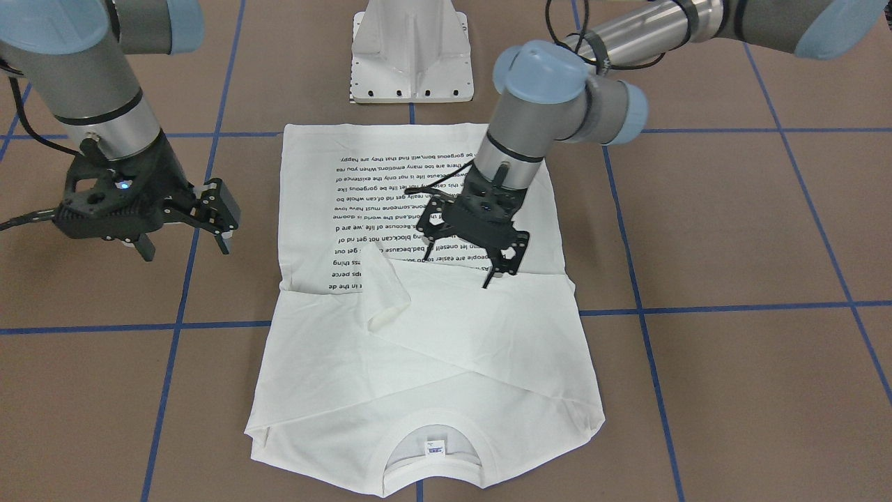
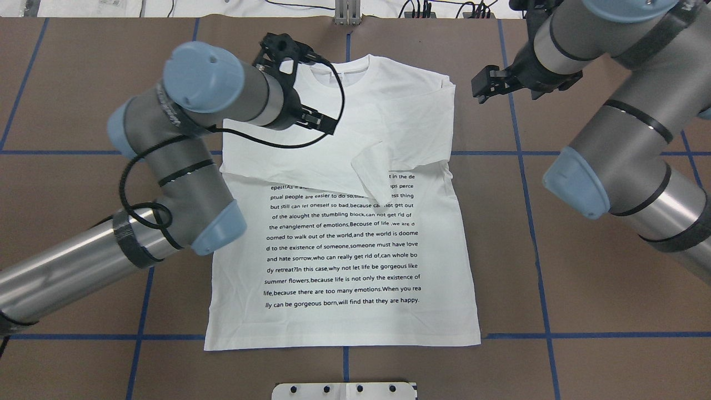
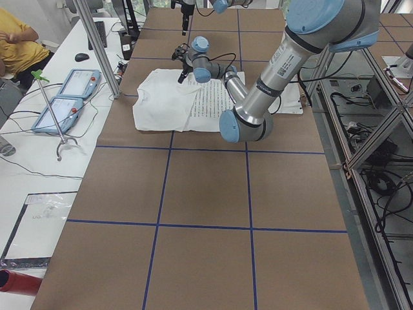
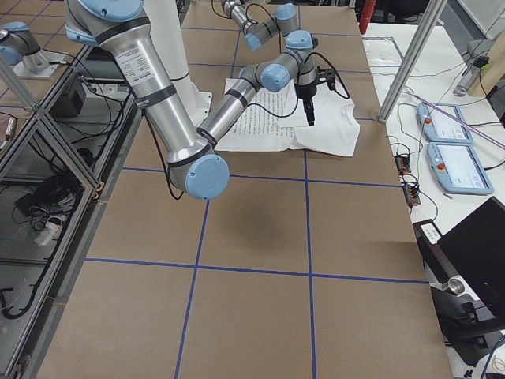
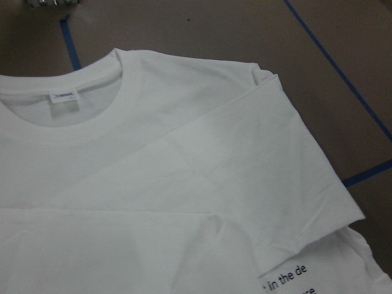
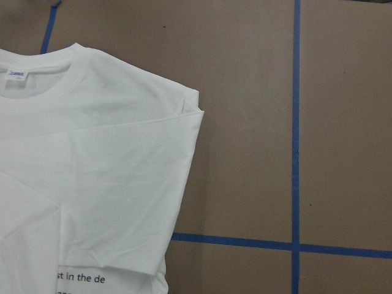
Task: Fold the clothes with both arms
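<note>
The white shirt lies flat on the brown table, black text side up. Its neck with the small label points away from the robot. Both sleeves are folded in across the chest, and one cuff lies over the text. My left gripper hovers open and empty above the folded sleeves near the chest. It also shows in the overhead view. My right gripper is open and empty, off the cloth beside the shirt's shoulder. The wrist views show shirt and taped table, no fingers.
A white metal stand sits just past the shirt's hem, at the robot's edge of the table. Blue tape lines grid the brown surface. Teach pendants and a seated person are beyond the far side.
</note>
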`<state>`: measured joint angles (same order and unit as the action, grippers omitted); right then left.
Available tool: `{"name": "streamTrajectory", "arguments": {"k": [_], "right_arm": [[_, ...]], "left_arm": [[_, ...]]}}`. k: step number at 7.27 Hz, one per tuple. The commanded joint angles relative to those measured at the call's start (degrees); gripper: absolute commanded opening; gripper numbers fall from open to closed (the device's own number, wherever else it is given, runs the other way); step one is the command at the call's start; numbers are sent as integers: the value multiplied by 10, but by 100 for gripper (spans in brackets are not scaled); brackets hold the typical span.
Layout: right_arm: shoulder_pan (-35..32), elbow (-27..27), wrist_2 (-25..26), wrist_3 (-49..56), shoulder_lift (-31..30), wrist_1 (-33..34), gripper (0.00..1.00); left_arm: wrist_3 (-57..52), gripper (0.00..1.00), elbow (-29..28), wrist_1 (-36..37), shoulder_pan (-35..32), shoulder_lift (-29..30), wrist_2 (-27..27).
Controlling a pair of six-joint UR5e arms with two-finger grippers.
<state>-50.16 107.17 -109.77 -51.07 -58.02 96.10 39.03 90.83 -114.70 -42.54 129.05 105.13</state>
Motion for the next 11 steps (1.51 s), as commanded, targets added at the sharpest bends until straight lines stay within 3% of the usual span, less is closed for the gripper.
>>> {"name": "streamTrajectory", "arguments": {"k": [1, 3, 5, 7, 11], "right_arm": [[69, -76, 69, -85, 82, 2, 100], [118, -210, 123, -149, 183, 3, 100], [157, -315, 175, -191, 248, 4, 100], [174, -425, 193, -218, 310, 3, 100], [193, -467, 235, -218, 310, 3, 100]], "left_arm": [[-194, 100, 35, 46, -126, -69, 86], [-306, 100, 35, 43, -190, -108, 127], [-305, 100, 36, 40, -191, -111, 127], [-302, 100, 37, 38, -191, -115, 127], [-300, 100, 37, 38, -190, -116, 127]]}}
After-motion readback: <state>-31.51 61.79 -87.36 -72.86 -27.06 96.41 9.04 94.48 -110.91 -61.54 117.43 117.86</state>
